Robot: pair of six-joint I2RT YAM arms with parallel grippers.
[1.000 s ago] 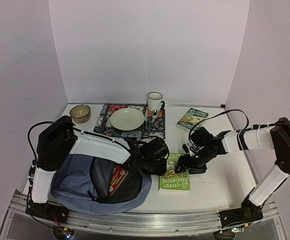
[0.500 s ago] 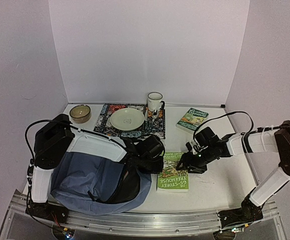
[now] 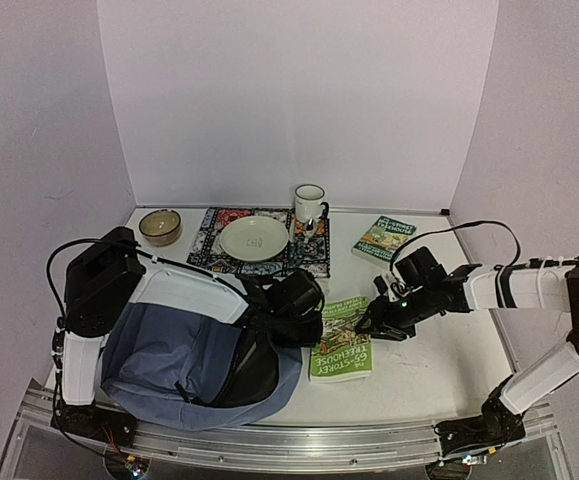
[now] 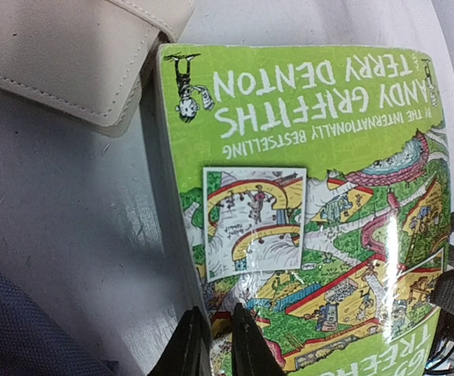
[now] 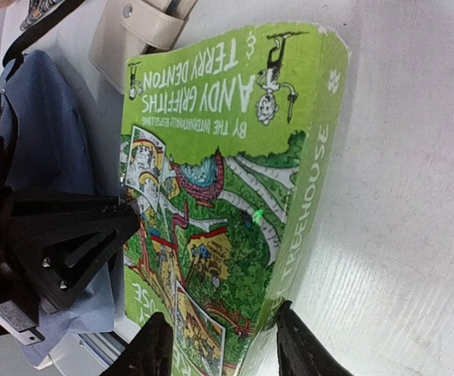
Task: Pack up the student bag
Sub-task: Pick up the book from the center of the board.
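The slate-blue student bag [image 3: 169, 360] lies at the front left with its dark opening facing right. A green paperback [image 3: 341, 340] lies flat just right of the opening. My left gripper [image 3: 304, 305] is at the book's left edge; in the left wrist view its fingers [image 4: 242, 345] are pinched on the cover's edge [image 4: 305, 196]. My right gripper [image 3: 379, 320] is at the book's right side. In the right wrist view it [image 5: 225, 345] is open, one finger over the cover [image 5: 211, 180] and one beside the spine.
A cream pouch [image 4: 78, 55] lies just beyond the book, also in the right wrist view [image 5: 132, 35]. At the back are a bowl [image 3: 159, 226], a plate [image 3: 254, 238] on a patterned mat [image 3: 304, 258], a mug [image 3: 309, 204] and a second green book [image 3: 382, 238].
The green book has slid left toward the bag and turned a little. The bag's opening has narrowed, hiding the red item seen inside. The right arm has stretched out lower.
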